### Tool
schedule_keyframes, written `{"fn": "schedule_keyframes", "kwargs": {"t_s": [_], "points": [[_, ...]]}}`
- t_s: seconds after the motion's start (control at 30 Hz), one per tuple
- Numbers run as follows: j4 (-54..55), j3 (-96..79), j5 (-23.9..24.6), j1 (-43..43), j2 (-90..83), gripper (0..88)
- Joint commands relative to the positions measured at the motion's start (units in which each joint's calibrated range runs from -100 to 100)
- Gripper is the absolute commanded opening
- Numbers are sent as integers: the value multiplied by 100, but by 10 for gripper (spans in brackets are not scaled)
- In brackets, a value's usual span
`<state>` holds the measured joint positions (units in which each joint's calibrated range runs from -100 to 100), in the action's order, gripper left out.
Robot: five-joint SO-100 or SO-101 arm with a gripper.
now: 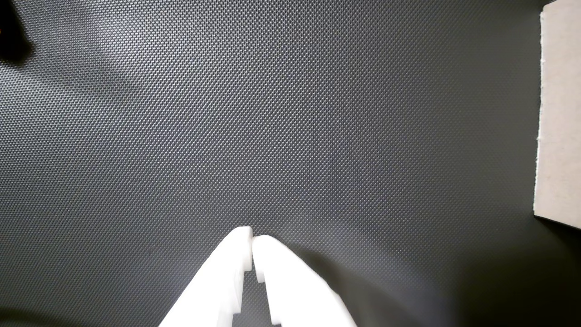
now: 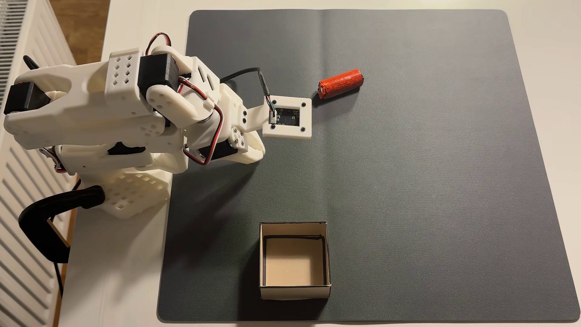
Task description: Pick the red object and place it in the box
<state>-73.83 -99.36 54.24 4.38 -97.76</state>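
Note:
In the fixed view the red object (image 2: 341,83), an orange-red foil cylinder, lies on its side on the dark mat, up and to the right of the arm's wrist camera plate (image 2: 287,117). The box (image 2: 327,251), open-topped cardboard with nothing in it, stands near the mat's lower edge. My gripper (image 2: 256,150) hangs low over the mat, left of both, mostly tucked under the wrist. In the wrist view the gripper (image 1: 252,238) is shut, its white fingertips (image 1: 272,254) touching with nothing between them. A pale wall of the box (image 1: 560,113) shows at the right edge.
The grey textured mat (image 2: 408,188) covers most of the white table. The arm's base is held by a black clamp (image 2: 47,220) at the table's left edge, beside a white radiator. A dark shape (image 1: 11,32) sits in the wrist view's top left corner; what it is I cannot tell.

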Motion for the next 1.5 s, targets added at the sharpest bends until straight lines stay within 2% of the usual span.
{"fn": "schedule_keyframes", "kwargs": {"t_s": [0.0,1.17,1.27,1.47], "points": [[-74,-64,-5,0,31,7],[162,-64,-11,37,22,7],[215,344,-11,45,22,7],[-406,1741,36,-7,99,8]]}}
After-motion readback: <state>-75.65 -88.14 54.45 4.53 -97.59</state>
